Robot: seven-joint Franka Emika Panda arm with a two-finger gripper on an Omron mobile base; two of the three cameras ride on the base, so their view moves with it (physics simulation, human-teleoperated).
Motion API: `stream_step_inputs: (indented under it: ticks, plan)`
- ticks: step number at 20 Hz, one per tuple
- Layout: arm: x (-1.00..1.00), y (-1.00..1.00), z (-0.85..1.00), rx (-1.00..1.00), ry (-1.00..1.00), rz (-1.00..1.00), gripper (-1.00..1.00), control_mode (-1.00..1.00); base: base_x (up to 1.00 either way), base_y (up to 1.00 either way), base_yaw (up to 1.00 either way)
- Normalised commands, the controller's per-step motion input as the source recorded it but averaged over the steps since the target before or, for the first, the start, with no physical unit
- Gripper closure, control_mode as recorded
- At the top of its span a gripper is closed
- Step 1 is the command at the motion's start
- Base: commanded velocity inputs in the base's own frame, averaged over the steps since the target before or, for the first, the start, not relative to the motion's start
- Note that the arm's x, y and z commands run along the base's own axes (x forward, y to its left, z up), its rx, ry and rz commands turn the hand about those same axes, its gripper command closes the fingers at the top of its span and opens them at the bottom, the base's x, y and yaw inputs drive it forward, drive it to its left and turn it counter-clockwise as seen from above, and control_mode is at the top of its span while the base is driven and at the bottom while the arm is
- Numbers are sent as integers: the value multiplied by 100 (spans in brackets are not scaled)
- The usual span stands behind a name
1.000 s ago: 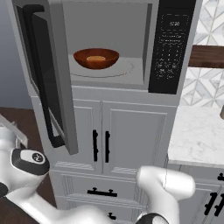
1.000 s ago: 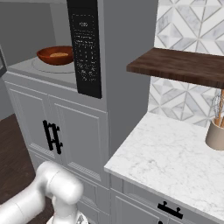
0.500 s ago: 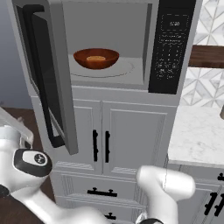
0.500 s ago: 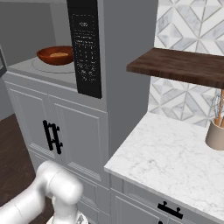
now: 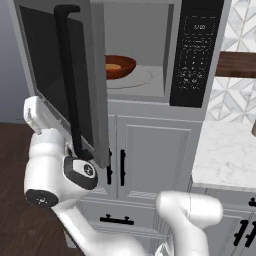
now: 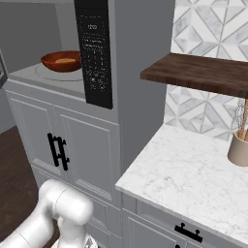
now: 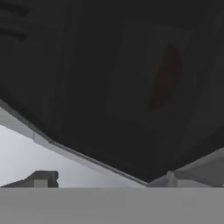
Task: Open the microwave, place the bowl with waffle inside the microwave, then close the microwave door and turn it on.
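Bowl with waffle: I see it inside the microwave, on the turntable
Microwave door: part-way open
Claw: against door's dark glass; I cannot tell its spread

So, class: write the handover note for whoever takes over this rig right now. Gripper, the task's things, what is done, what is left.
Gripper: close against the outer face of the microwave door; open or shut, cannot tell.
Bowl with waffle: inside the microwave, on the turntable.
Door: partly swung in, not latched.
Done: door opened, bowl placed.
Left: push the door fully shut, then press start on the keypad.
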Motion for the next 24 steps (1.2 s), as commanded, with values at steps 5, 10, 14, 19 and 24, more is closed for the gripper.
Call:
stream_step_inputs:
  ticks: [5, 10, 14, 19, 24]
  plan:
    - [24, -100, 24, 34, -14, 3, -100, -100, 0, 0, 0]
    - [100, -100, 14, 35, 0, 6, -100, -100, 0, 0, 0]
    - [100, -100, 25, 29, 0, 5, -100, -100, 0, 0, 0]
    - [86, -50, 16, 15, 0, 1, -100, -100, 0, 0, 0]
    - [73, -2, 5, 1, 14, 0, -100, -100, 0, 0, 0]
